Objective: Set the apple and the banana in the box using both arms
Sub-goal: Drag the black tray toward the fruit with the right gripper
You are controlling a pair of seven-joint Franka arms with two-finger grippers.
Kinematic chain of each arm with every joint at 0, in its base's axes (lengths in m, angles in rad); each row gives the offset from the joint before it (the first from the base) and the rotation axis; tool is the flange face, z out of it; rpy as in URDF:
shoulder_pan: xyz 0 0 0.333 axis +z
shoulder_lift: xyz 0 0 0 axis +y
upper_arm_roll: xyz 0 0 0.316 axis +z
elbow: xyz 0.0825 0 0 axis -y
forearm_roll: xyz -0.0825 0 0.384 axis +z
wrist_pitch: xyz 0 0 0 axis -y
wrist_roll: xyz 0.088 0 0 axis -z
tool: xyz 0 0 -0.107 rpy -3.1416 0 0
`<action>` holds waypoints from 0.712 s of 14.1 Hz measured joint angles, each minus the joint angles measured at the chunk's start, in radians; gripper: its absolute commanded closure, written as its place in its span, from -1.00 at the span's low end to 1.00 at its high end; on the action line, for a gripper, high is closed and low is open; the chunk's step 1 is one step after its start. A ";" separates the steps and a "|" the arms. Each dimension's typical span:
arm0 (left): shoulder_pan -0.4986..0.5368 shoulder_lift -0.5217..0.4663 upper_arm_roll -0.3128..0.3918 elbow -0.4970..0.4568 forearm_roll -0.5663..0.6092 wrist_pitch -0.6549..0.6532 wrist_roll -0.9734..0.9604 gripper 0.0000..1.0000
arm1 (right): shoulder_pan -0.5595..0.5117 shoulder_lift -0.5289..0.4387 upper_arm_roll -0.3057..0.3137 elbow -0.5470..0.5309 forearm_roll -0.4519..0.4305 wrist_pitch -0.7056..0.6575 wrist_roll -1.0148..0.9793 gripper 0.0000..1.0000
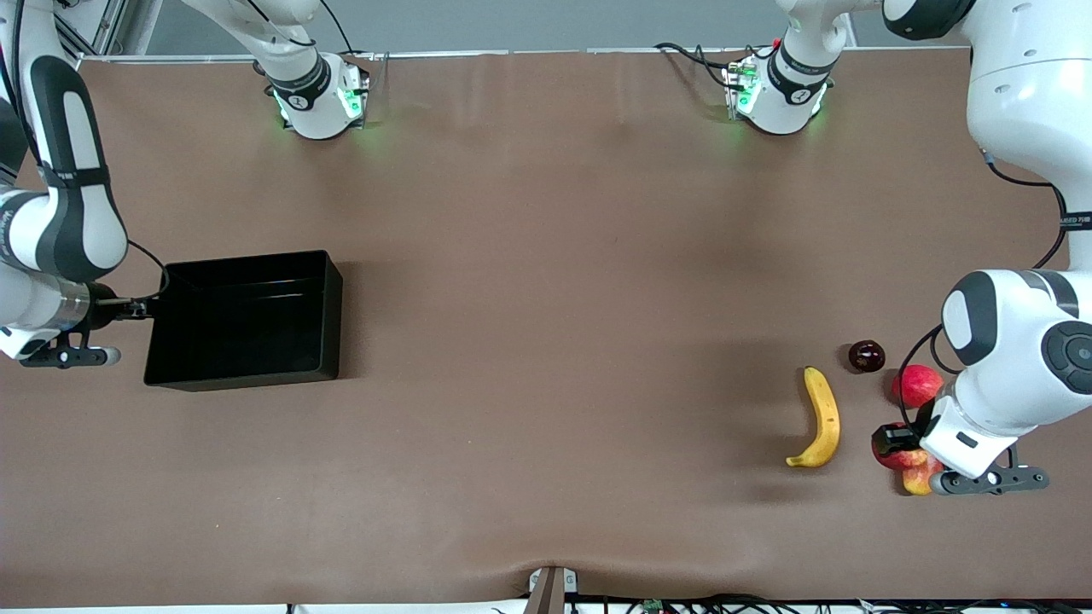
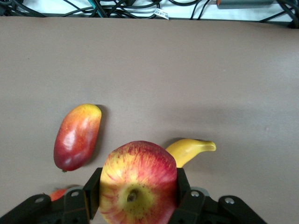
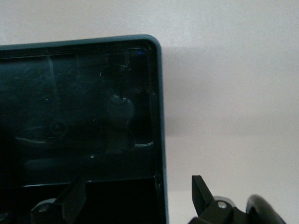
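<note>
At the lower right of the front view the left gripper sits high over the cluster of fruit at the left arm's end of the table, and the left wrist view shows its fingers closed on the flanks of the apple, one on each side, stem dimple facing the camera; the apple is held well clear of the table. The banana lies just beside this cluster toward the middle of the table, its long axis running nearly up and down the front frame with its curved tip at the lower end. A mango-like fruit lies below the held apple, and a plain red fruit and a small dark round fruit lie a little higher in the front view. The black box is well apart, at the middle left of the front frame at the right arm's end of the table. The right gripper is at the box's outer wall, its fingers spread apart and straddling that wall, one inside and one outside. The move ahead likely turns on this gap: the apple must travel across the table toward the box, whose open top faces up, and the left arm is the one holding it.
</note>
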 measured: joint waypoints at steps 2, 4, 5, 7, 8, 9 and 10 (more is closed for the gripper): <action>-0.005 -0.009 -0.017 0.000 0.000 -0.024 -0.030 1.00 | -0.016 0.024 0.000 0.000 0.000 0.015 -0.013 -0.84; -0.008 -0.016 -0.034 0.000 0.000 -0.034 -0.036 1.00 | -0.025 0.046 0.000 -0.007 0.000 0.049 -0.015 -0.20; -0.009 -0.022 -0.040 0.000 0.000 -0.044 -0.038 1.00 | -0.028 0.055 0.001 -0.017 0.001 0.065 -0.015 0.07; -0.009 -0.038 -0.043 0.000 0.000 -0.064 -0.038 1.00 | -0.031 0.068 0.002 -0.030 0.002 0.082 -0.015 0.56; -0.009 -0.047 -0.043 0.000 0.000 -0.070 -0.038 1.00 | -0.032 0.072 0.002 -0.032 0.002 0.087 -0.014 0.80; -0.009 -0.054 -0.043 0.000 0.000 -0.074 -0.038 1.00 | -0.033 0.074 0.002 -0.034 0.002 0.088 -0.015 1.00; -0.009 -0.058 -0.043 0.000 0.000 -0.077 -0.038 1.00 | -0.033 0.074 0.002 -0.036 0.002 0.089 -0.017 1.00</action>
